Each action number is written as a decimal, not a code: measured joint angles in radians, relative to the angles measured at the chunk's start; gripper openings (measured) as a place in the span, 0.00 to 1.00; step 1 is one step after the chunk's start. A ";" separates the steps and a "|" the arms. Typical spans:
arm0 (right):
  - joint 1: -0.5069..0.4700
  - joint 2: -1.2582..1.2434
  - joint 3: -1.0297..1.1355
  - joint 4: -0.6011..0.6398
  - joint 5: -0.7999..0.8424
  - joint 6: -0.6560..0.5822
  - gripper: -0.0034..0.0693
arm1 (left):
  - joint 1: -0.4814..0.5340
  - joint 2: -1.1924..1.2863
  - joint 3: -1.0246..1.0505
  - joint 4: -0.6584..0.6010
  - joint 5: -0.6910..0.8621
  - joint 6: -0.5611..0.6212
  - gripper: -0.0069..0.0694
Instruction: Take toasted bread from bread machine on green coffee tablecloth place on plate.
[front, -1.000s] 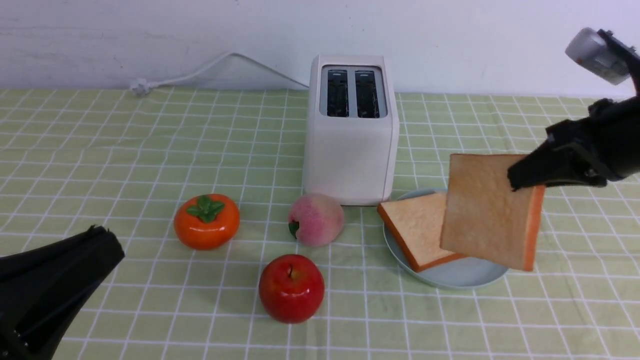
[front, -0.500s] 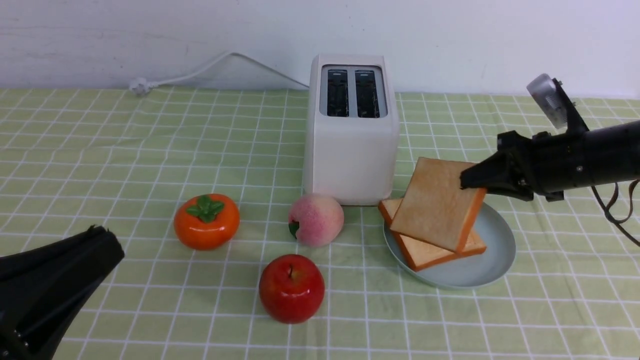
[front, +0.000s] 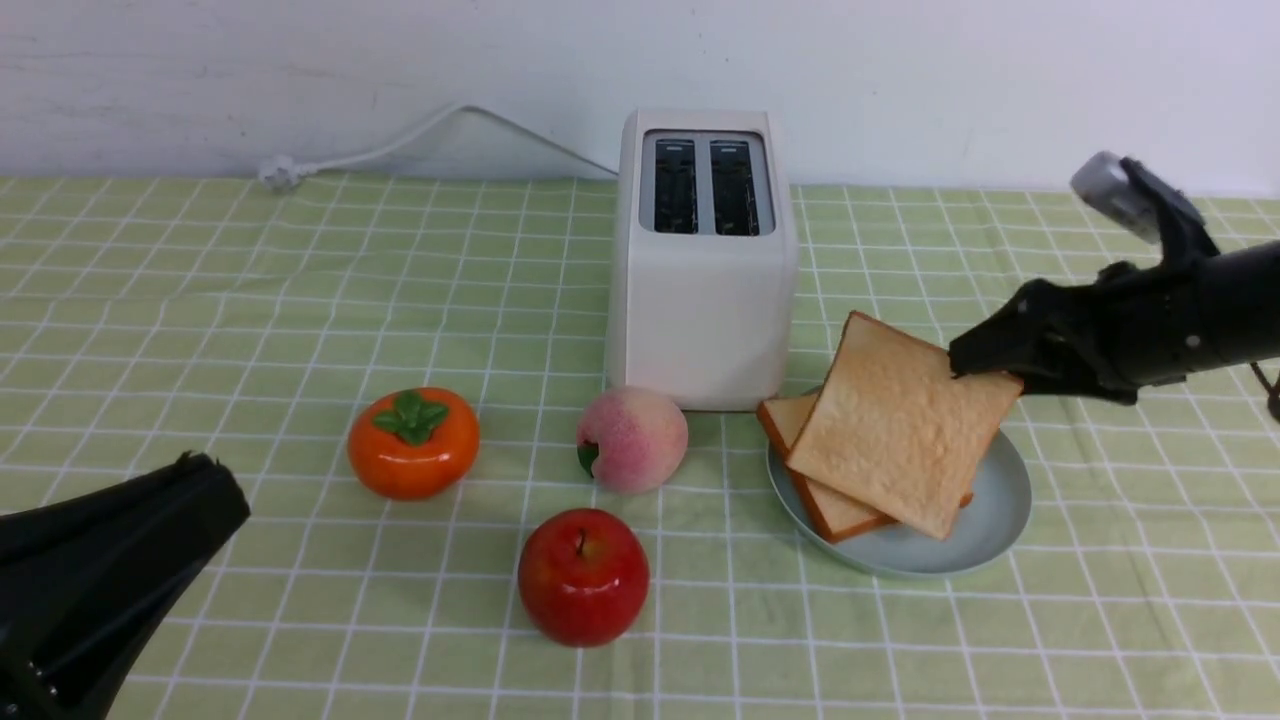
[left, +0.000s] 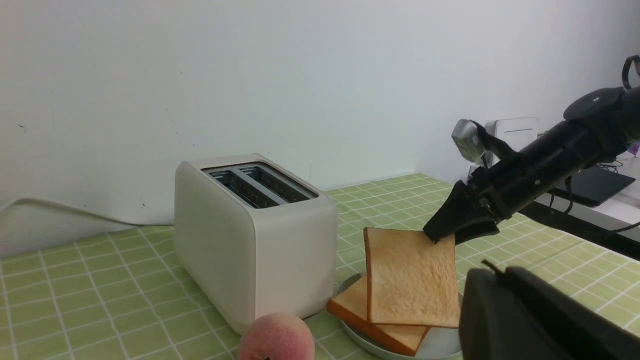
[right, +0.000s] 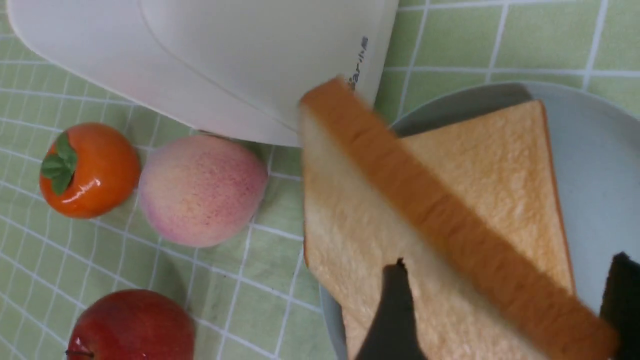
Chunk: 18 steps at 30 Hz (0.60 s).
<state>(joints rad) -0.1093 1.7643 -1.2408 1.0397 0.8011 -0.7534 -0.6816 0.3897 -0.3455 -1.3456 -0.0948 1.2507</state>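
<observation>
Green grid tablecloth (front: 200, 300) — white toaster (right: 200, 65), lettering (right: 361, 56) illegible

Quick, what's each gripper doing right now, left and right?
Left gripper: closed, holding nothing.
Right gripper: open, jaws spread either side of the top slice of toasted bread, which rests over the plate.

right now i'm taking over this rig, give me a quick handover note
Left end effector: shut, empty, raised at the near left.
Right end effector: open, tips at the top slice's raised corner.
Bread machine: both slots empty.
Plate: lower slice flat, top slice leaning across it.
Done: both slices out.
Left: probably just back the right end effector away and check the top slice settles.
</observation>
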 joint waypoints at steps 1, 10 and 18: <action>-0.012 -0.033 0.000 -0.014 0.006 0.018 0.77 | 0.000 0.000 0.000 0.000 0.001 0.000 0.11; -0.050 -0.381 0.000 -0.192 0.133 0.127 0.54 | 0.000 0.000 0.000 0.000 0.003 0.000 0.11; -0.050 -0.741 0.000 -0.408 0.399 0.229 0.14 | 0.000 -0.001 0.000 -0.036 0.011 0.000 0.07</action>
<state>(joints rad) -0.1594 1.0235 -1.2408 0.6322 1.2001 -0.5242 -0.6816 0.3885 -0.3455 -1.3821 -0.0833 1.2507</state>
